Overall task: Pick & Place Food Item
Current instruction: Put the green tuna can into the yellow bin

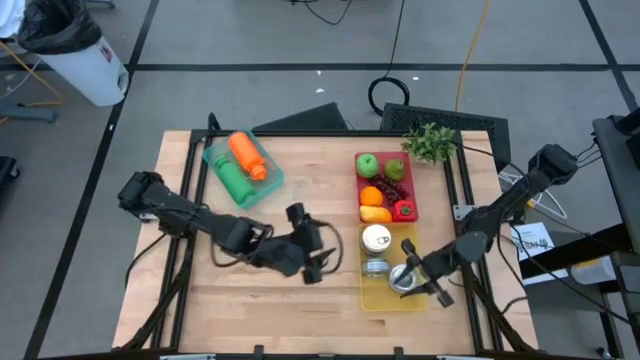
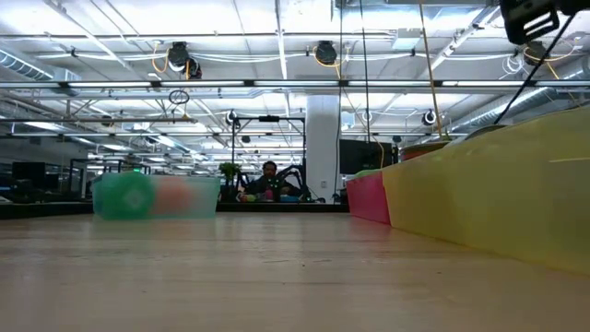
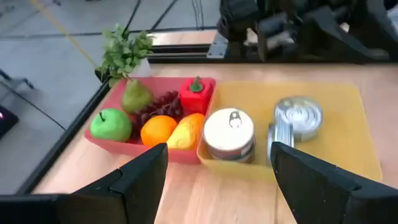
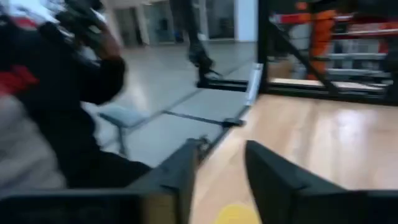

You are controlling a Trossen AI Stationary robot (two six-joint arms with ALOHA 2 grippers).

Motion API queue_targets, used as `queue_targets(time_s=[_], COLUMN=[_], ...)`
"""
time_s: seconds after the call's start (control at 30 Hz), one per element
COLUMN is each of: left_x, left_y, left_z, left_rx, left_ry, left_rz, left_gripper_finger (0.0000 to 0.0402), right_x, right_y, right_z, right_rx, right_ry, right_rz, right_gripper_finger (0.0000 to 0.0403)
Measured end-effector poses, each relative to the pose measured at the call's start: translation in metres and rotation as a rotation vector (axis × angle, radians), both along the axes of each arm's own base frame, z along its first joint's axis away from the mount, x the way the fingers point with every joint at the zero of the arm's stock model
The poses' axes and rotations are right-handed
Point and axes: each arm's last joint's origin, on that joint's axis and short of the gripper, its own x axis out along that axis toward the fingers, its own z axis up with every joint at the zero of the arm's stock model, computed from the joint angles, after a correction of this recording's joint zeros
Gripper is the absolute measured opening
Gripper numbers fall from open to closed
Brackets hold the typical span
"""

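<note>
**High view: the right gripper stands over the yellow tray, the left one moves near the table's middle**

We look down on a wooden table [image 1: 300, 310]. At about two o'clock from its middle lies a red tray [image 1: 411, 196] with fruit: a green apple [image 1: 367, 165], a pear [image 1: 396, 169], dark grapes [image 1: 394, 187], an orange [image 1: 371, 195], a yellow fruit [image 1: 375, 213] and a small red pepper [image 1: 404, 210]. Touching the red tray at its six o'clock side lies a yellow tray [image 1: 385, 297]. In it we see a white-topped can [image 1: 376, 238] standing upright, and below it two silver tins [image 1: 378, 267], one at four o'clock from the other.

The right gripper [image 1: 413, 283] is over the yellow tray, just at the lower silver tin. Its fingers [image 4: 267, 174] show a narrow gap between them in the right wrist view, and nothing lies in that gap; whether they touch the tin we cannot tell.

The left gripper [image 1: 318, 262] moves near the table's middle, at nine o'clock from the yellow tray, well apart from it. Its fingers [image 3: 146, 171] are spread wide and grasp nothing; between them the left wrist view shows both trays.

At eleven o'clock from the table's middle lies a pale green tray [image 1: 268, 182] with an orange bottle [image 1: 246, 155] and a green bottle [image 1: 233, 180] side by side. A small green plant [image 1: 431, 142] stands at the red tray's one o'clock corner.

In the low view a person [image 2: 268, 181] sits far behind the table.
</note>
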Motion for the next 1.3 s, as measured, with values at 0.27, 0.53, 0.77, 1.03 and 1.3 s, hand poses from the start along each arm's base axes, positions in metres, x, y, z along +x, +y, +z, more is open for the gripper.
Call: queue_targets(time_s=[0.27,0.53,0.77,1.03,1.3], left_x=[-0.046,-0.078,-0.096,-0.094,-0.093], left_y=[-0.028,-0.005,0.017,0.029,0.032], left_z=[0.033,-0.011,-0.041,-0.051,-0.051], left_rx=[0.093,0.020,-0.072,-0.112,-0.113], left_ry=[-0.081,-0.174,-0.280,-0.288,-0.288], left_rz=[-0.164,-0.139,-0.101,-0.044,-0.034], left_gripper_finger=[0.0294,0.0294,0.0294,0.0294,0.0294], right_x=[0.013,0.029,0.036,0.036,0.026], right_y=[0.007,-0.007,-0.005,-0.005,-0.012], right_z=[-0.012,-0.042,-0.057,-0.049,-0.016], right_rx=[-0.260,-0.268,-0.286,-0.273,-0.017], right_ry=[0.307,0.569,0.644,0.593,0.597], right_rz=[-0.383,-0.489,-0.432,-0.410,-0.241], right_gripper_finger=[0.0262,0.0248,0.0208,0.0148,0.0148])
